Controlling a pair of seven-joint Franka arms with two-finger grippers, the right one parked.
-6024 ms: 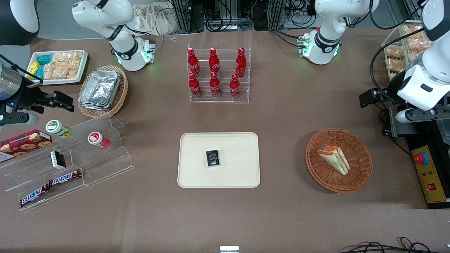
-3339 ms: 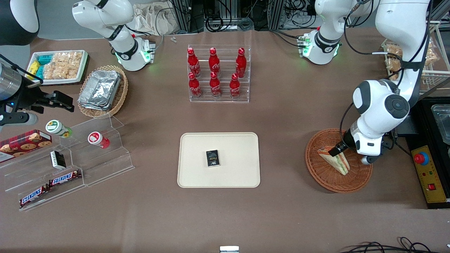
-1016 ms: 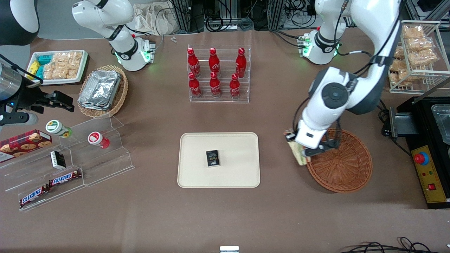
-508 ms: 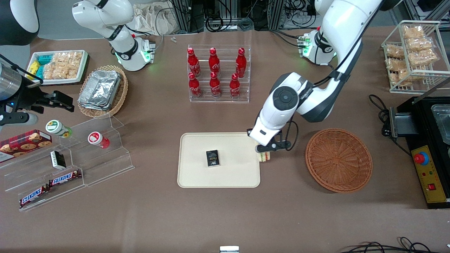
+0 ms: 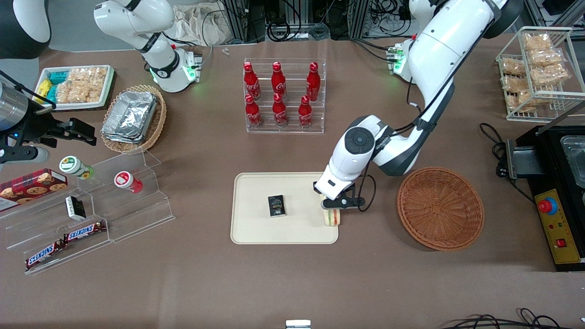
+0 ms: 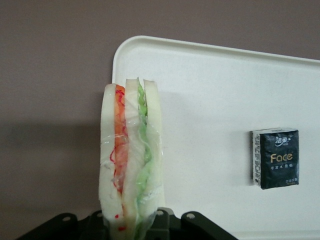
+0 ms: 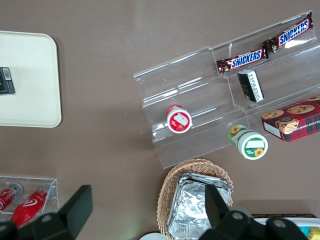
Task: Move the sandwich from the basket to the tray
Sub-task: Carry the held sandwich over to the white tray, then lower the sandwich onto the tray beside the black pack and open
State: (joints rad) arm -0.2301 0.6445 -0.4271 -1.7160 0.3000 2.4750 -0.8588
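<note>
Brown desk (image 5: 192, 274), cluttered at both ends, open in the middle where the work is.

Progress: sandwich (image 5: 332, 216) is out of the basket (image 5: 440, 208) and hangs in the tool (image 5: 332, 206), which sits over the tray (image 5: 256, 230) at the edge nearest the basket. Tool is closed on the sandwich, pinching the bread faces at one end; the wedge hangs edge-down below it, filling layers showing. In the wrist view the sandwich (image 6: 131, 160) lies over the tray (image 6: 210, 90) close to a rounded corner, partly over the rim line. Cannot tell whether its lower edge touches the tray yet. Judged: lift and carry done; what is left is setting it down, letting go and pulling away. A nudge further inward from the rim would be safer before release.

Containers:
- Basket, toward the working arm's end from the tool: nothing in it.
- Tray under the tool: holds one small black packet (image 5: 276, 205), well apart from the sandwich, toward the parked arm's end.
- Clear rack (image 5: 285, 98), farther from the front camera than the tool: six red bottles.
- Lighter wicker basket (image 5: 157, 121), toward the parked arm's end: foil containers.
</note>
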